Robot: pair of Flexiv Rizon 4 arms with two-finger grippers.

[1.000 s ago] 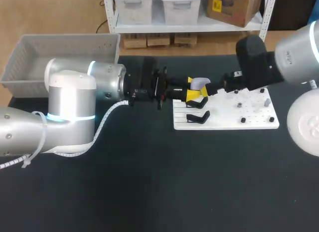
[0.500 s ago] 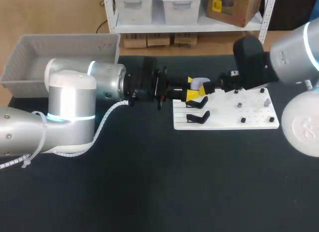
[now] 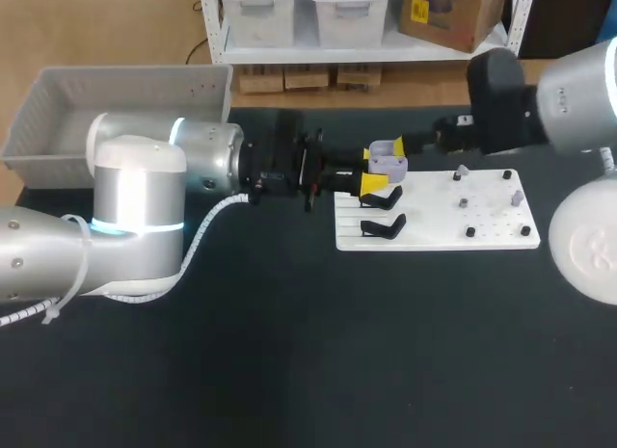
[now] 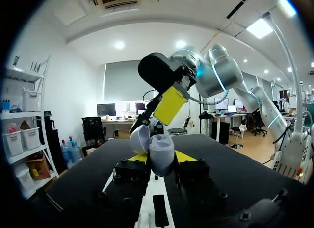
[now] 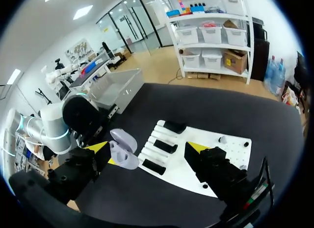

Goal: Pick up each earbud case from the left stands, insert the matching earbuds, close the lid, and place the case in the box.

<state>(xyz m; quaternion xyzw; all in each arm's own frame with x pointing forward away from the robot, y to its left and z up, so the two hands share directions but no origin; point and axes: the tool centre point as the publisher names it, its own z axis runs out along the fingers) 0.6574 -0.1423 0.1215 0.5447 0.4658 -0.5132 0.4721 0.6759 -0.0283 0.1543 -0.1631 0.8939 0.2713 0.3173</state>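
A lavender earbud case with its lid tipped up hangs just above the far left corner of the white stand board. My left gripper is shut on it. In the left wrist view the case sits between the yellow tips, its lid swung open to one side. My right gripper is open, just beyond the case on its far right. In the right wrist view the case lies ahead of the right gripper, near one finger and touching neither.
Three black stands sit on the board's left end, and small earbuds and pegs are spread over its right half. A grey box stands at the far left of the table.
My right gripper has drawn back from the case toward the far right. The case's lid now stands open. The left arm has kept still.
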